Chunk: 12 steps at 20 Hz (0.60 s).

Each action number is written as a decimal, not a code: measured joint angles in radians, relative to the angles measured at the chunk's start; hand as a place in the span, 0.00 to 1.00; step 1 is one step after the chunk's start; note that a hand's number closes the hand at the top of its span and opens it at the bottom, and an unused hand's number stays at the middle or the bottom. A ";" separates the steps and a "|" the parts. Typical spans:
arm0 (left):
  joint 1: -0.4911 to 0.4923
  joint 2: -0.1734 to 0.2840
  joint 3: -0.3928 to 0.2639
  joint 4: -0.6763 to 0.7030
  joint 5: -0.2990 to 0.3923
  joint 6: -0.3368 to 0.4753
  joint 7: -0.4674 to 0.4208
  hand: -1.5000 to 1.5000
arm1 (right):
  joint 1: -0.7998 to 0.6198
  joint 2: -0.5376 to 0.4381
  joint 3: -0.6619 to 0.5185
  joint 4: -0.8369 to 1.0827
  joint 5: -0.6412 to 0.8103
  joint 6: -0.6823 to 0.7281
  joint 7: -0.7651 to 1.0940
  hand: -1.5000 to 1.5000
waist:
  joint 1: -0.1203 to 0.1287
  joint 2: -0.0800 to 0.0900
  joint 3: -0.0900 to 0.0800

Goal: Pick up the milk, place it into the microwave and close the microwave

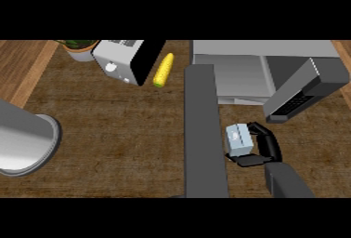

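The milk [239,141] is a small pale blue and white carton, held just above the counter in front of the microwave [233,74]. My right hand [266,145] is shut on it: fingers wrap its right side and the thumb lies under its near end. The microwave stands at the back right with its cavity open toward me. Its long dark grey door [204,135] juts out toward me, just left of the carton. A dark panel with a keypad [302,95] angles out on the microwave's right. My left hand does not show.
A yellow corn cob [163,69] lies at the back beside a white appliance with a black panel [120,60]. A potted plant [79,46] stands at the back left. A large grey cylinder [24,139] fills the left edge. Brown counter [116,125] lies between.
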<state>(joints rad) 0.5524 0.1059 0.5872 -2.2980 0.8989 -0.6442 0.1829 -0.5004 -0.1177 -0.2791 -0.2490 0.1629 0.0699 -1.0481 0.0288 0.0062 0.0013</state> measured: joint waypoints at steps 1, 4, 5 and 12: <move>0.002 0.000 0.002 0.000 0.004 -0.002 0.004 0.00 | -0.008 -0.004 -0.004 0.000 -0.001 -0.009 0.000 1.00 | 0.000 0.000 0.000; -0.004 -0.007 0.008 -0.002 0.003 0.002 0.014 0.00 | -0.029 0.004 -0.010 -0.006 -0.001 -0.042 0.002 1.00 | -0.002 0.000 0.000; -0.005 -0.010 0.006 -0.001 0.003 0.000 0.018 0.00 | -0.041 0.003 -0.014 -0.007 -0.002 -0.051 0.003 1.00 | -0.002 0.000 0.000; -0.026 -0.008 0.026 0.016 0.000 -0.008 0.039 0.00 | -0.154 -0.030 -0.031 -0.007 -0.007 -0.100 0.050 1.00 | -0.003 0.000 0.000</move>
<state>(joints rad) 0.5265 0.0974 0.6128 -2.2817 0.8984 -0.6522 0.2221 -0.6541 -0.1481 -0.3099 -0.2555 0.1554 -0.0301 -0.9982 0.0262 0.0065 0.0015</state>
